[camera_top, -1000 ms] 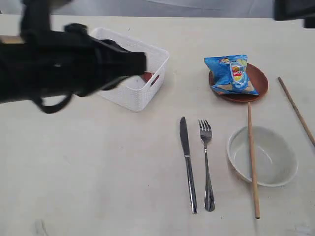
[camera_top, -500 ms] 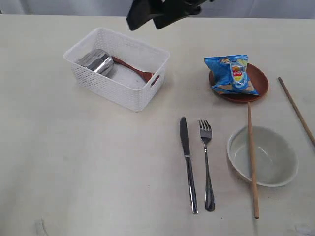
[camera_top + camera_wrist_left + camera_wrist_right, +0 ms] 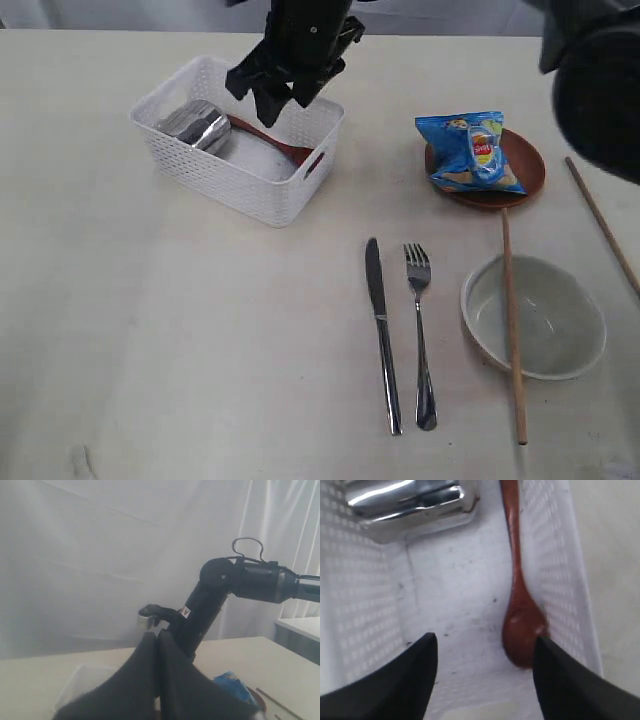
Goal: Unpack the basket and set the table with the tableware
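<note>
The white basket (image 3: 240, 182) stands on the table (image 3: 180, 340) at the left and holds a steel cup (image 3: 195, 125) and a brown wooden spoon (image 3: 272, 141). My right gripper (image 3: 262, 98) hangs open over the basket's inside. Seen from its wrist, the right gripper (image 3: 485, 640) has the spoon's bowl (image 3: 520, 630) beside one fingertip, and the cup (image 3: 405, 500) lies farther in. Knife (image 3: 380, 330), fork (image 3: 420, 340), pale bowl (image 3: 535, 315) and brown plate (image 3: 525, 172) lie on the table. One chopstick (image 3: 512, 320) rests across the bowl, another (image 3: 600, 225) lies at the right. My left gripper (image 3: 159, 641) is shut and empty, raised in the air.
A blue snack bag (image 3: 470, 150) lies on the plate. A blurred black arm part (image 3: 595, 85) fills the exterior view's top right corner. The basket wall (image 3: 555, 555) stands close along the spoon.
The black arm that covered the basket a second ago has swung out of the left side. The right arm has come down over the basket. A dark arm part now shows at top right.
</note>
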Robot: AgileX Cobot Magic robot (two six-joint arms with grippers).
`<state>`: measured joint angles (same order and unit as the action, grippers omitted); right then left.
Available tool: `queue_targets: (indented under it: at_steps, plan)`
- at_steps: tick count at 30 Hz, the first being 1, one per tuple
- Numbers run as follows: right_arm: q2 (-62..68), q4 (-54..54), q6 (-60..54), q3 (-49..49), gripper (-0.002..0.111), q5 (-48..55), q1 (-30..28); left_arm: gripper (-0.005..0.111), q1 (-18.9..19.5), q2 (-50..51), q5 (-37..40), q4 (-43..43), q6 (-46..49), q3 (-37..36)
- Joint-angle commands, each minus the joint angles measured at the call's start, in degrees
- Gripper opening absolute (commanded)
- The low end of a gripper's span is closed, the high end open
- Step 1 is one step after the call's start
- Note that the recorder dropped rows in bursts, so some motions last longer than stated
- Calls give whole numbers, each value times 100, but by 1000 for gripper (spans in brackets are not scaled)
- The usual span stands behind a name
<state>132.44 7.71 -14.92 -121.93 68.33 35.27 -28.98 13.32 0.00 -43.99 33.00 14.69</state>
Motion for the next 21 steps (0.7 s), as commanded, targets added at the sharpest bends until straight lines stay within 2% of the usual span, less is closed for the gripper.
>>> queue_targets:
  at_steps: [1, 5, 14, 21]
  plan:
    - [368, -628, -128, -260, 54, -519, 247, 0, 26, -25, 0, 32, -115, -249]
    - [619, -616, -213, -260, 54, -1113, 364, 0, 26, -25, 0, 8, -166, -293]
    - [976, -538, -404, -260, 54, -1770, 436, 0, 26, -25, 0, -16, -180, -293]
    - [1248, -710, -370, -260, 54, -1876, 415, 0, 26, -25, 0, -16, -326, -293]
